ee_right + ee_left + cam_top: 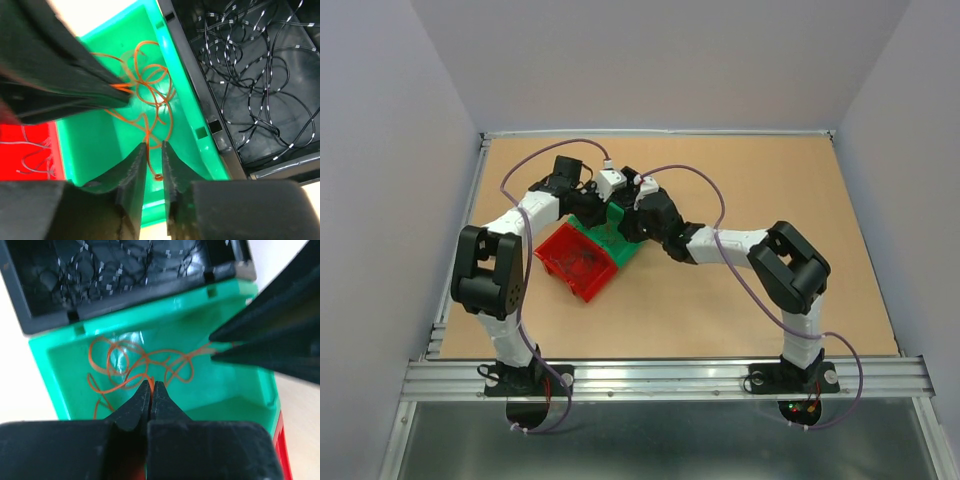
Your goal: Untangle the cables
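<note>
The cable [145, 120], a thin orange wire in loose overlapping loops, lies on the floor of the green bin [225, 385], right under both claws.

The left claw [151, 386] is clenched, its pointed black tips pressed flat together, with an orange strand meeting them right at the tip. The rest of the tangle spreads just beyond those tips.

The right claw [153, 150] shows a narrow slit between its tips. A strand runs down through that slit to a small end piece on the bin floor beneath. Whether the fingers pinch it I cannot tell.

The green bin is glossy moulded plastic with straight walls. Touching it, beyond the left claw, is a black bin [187, 60] of the same make holding thin black cables [250, 60] flecked white. A red bin [30, 135] adjoins the green one on the left claw's side.
</note>
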### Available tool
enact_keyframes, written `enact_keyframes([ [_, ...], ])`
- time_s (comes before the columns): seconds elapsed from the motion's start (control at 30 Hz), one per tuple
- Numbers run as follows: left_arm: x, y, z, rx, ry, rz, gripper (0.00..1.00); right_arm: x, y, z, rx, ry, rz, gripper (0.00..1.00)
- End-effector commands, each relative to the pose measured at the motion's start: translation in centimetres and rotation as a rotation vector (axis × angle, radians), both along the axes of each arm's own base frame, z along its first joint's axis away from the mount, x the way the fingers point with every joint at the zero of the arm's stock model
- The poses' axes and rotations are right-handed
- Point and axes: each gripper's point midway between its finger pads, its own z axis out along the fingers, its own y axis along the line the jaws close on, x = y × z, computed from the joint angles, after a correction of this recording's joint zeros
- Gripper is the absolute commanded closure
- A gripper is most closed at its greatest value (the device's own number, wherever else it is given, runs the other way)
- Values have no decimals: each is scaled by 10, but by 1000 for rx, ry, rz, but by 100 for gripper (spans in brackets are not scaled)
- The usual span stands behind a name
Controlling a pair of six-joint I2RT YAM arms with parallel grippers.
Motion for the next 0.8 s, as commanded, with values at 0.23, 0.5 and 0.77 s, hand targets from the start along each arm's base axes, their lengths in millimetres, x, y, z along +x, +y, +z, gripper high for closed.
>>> enact_keyframes([
  [0.23,33,-47,6,-44,-90,70,100,-12,-22,53,99,-142,-32,62],
  [0.5,41,-31,33,-18,-165,162,75,-30,-47,83,155,-205,-62,54],
  [0.77,28,-10,48,62,-173,183,54,-55,-87,111,202,-261,-112,52],
])
